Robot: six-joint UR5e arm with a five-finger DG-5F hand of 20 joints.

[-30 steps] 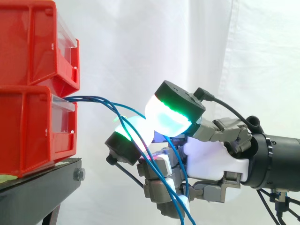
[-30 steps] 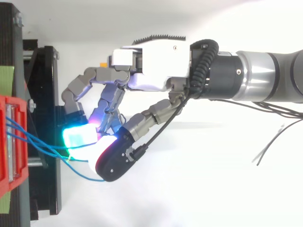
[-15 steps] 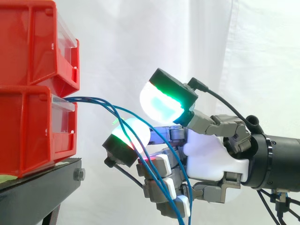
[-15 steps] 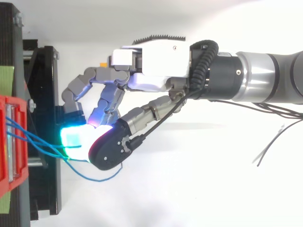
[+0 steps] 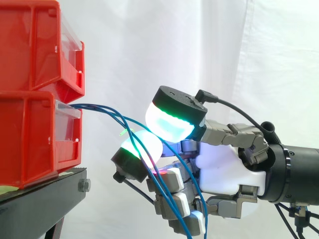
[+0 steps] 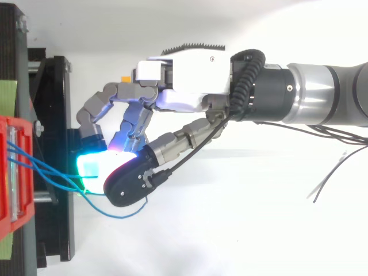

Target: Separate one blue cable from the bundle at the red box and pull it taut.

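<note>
The blue cables (image 5: pixel 107 109) leave the front lip of the lower red bin (image 5: pixel 30 139), which sits under a second bin on the black counter (image 5: pixel 40 199) at the left. They run right and downward as a loose fan of several strands into the hand (image 5: pixel 224 169).

The fingers are curled and drawn narrow. Two glowing pads (image 5: pixel 169 122) close on at most one strand just right of the bin, and the cables trail on down over the lower curled fingers. From above, the strands (image 6: pixel 49 172) meet at the pads, and one slack loop (image 6: pixel 123 215) bows out on the near side.

These cables look thin, light and limp, with a smooth jacket that would likely slide between broad pads. At most one strand seems caught, and the bundle is probably not yet separated. The best hold looks to be a pad-to-pad pinch on a single strand where the fan spreads, between the bin and the hand. The pull should run straight away from the bin, gently, since the anchoring inside it is hidden.
</note>
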